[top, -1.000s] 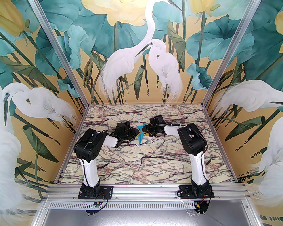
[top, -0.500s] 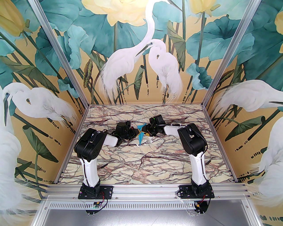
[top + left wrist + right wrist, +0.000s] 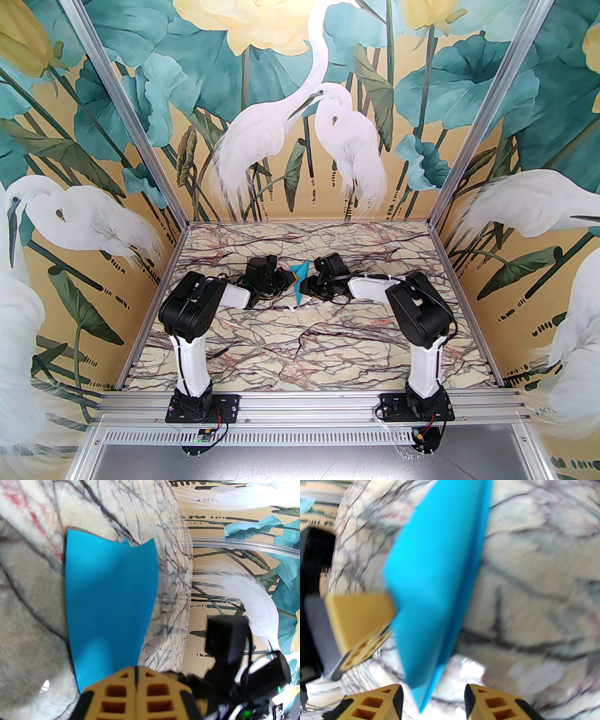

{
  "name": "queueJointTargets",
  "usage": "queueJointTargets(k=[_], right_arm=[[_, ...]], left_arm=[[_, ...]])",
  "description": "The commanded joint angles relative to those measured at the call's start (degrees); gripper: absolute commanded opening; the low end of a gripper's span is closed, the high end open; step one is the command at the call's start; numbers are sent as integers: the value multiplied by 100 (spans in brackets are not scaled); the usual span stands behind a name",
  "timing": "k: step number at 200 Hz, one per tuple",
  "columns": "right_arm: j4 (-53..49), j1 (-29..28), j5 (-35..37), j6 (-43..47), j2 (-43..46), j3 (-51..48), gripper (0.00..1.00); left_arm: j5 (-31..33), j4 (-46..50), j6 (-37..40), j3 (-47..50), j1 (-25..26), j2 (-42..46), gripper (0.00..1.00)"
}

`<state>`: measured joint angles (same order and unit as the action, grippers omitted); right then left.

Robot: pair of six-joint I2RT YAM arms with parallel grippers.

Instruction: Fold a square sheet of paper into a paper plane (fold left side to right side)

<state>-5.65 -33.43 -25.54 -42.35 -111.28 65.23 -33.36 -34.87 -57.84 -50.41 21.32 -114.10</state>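
The square sheet of paper is now a folded, bright cyan paper plane (image 3: 300,268), standing on edge above the marble table (image 3: 300,356) between the two wrists. My left gripper (image 3: 291,280) is shut on its left side. In the left wrist view its yellow fingers (image 3: 136,688) pinch the bottom of the plane (image 3: 110,597), whose tail fans out at the top. My right gripper (image 3: 304,286) sits just right of the plane. In the right wrist view the right gripper (image 3: 432,700) is open, with the plane's (image 3: 436,585) lower tip loose between its fingertips.
Small white spots of glare lie on the table just in front of the grippers. Painted walls in aluminium frames (image 3: 438,206) close in the table on the left, back and right. The right arm's elbow (image 3: 419,309) stands high at the right.
My right gripper has opened off the plane and slid left and nearer, its elbow swinging out to the right. The plane now stands more upright. The left gripper has stayed shut on it.
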Motion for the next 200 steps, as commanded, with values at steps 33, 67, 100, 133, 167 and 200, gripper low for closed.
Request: queueJointTargets(k=[33, 67, 100, 133, 167, 200], right_arm=[[-666, -260, 345, 499, -30, 95, 50], [-903, -281, 523, 703, -63, 103, 48], [-1128, -278, 695, 874, -106, 190, 46], [-1166, -293, 716, 936, -122, 223, 46], [-868, -381, 677, 918, 152, 54, 47], [-939, -505, 706, 960, 109, 196, 50]], left_arm=[[-109, 51, 52, -131, -31, -191, 0], [-118, 102, 81, -161, -32, -209, 1], [-138, 136, 129, -184, -58, -233, 1], [-169, 181, 171, -204, -65, -264, 1], [-187, 180, 184, -223, -67, -292, 1], [-204, 165, 170, -233, -75, -314, 1]])
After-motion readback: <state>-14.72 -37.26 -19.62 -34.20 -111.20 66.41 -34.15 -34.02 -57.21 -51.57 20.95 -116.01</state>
